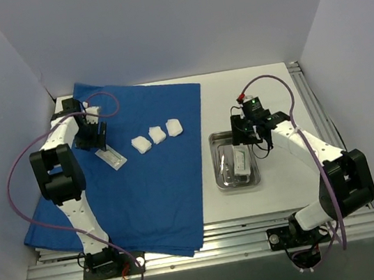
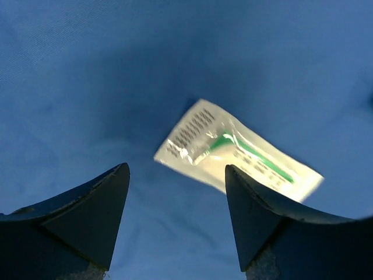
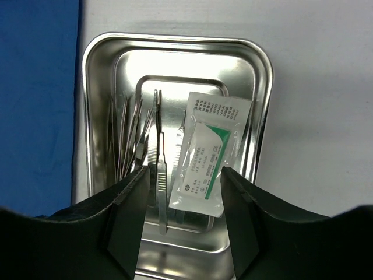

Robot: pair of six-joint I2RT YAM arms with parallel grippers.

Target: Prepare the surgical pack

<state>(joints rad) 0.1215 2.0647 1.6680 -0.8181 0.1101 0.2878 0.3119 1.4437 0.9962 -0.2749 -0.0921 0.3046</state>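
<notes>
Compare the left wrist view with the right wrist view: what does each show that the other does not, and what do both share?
Left wrist only: a loose packet flat on the blue cloth, which fills the frame. Right wrist only: the steel tray on the white table, holding metal instruments and a second packet. Both: blue cloth, a green-marked packet, and an open gripper each: left gripper, right gripper.

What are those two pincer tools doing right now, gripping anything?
Left tool: open, holding nothing, above a packet on the blue cloth.
Right tool: open, holding nothing, above the steel tray.
</notes>
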